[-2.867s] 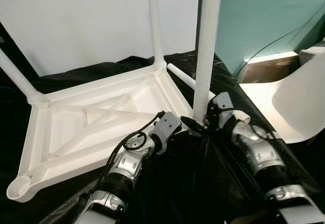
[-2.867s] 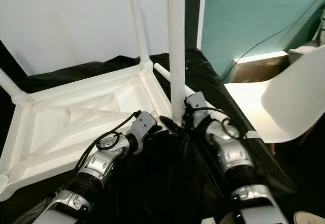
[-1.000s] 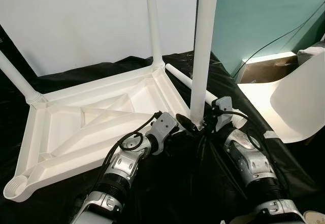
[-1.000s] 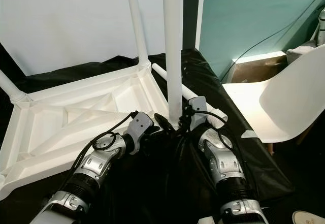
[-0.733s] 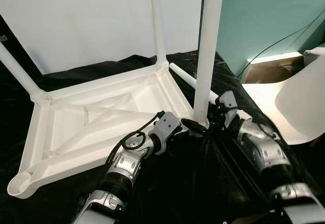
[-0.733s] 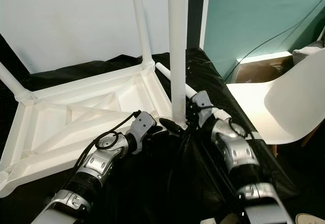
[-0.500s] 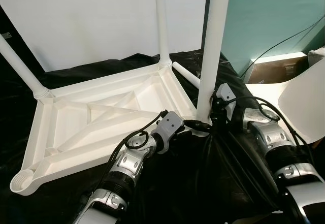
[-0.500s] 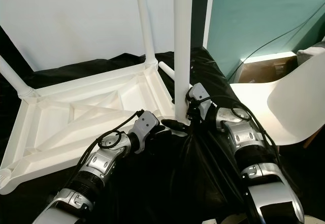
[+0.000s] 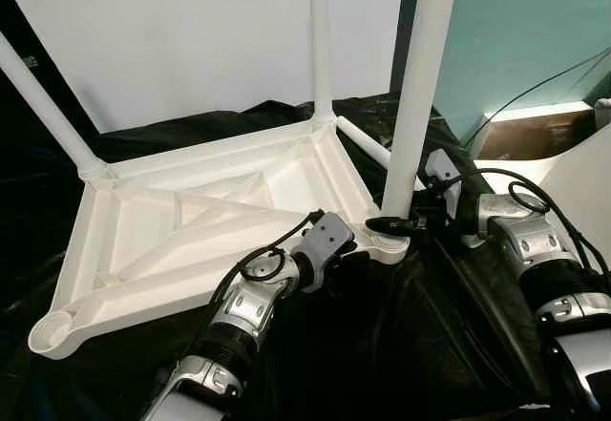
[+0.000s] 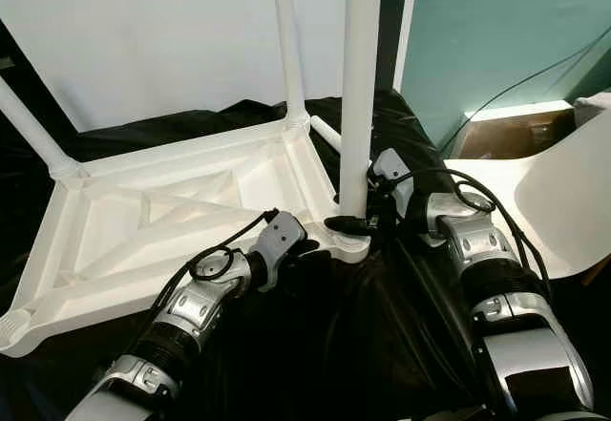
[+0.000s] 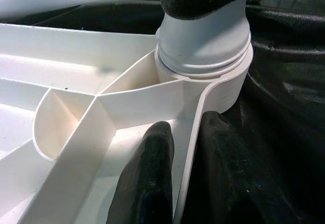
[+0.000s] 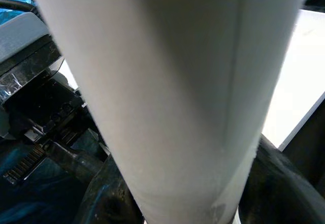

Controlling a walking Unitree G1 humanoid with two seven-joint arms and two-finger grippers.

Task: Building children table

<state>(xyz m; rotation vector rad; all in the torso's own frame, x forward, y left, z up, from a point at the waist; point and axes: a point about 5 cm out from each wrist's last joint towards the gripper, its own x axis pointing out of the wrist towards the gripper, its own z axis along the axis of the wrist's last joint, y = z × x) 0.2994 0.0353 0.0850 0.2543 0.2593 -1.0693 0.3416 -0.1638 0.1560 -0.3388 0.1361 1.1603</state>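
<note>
On the black sheet (image 9: 410, 345) before you | upturned white table top (image 9: 220, 221), ribbed underside up, three legs standing | left gripper (image 11: 185, 148) pinches its rim at the near corner socket | right gripper (image 9: 396, 222) clamps that upright leg (image 9: 417, 96) low down

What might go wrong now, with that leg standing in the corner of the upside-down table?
The leg may sit crooked in its socket and jam the thread. The left gripper pinches just the thin rim of the table, so it may slip. A loose leg lies behind and might roll.
</note>
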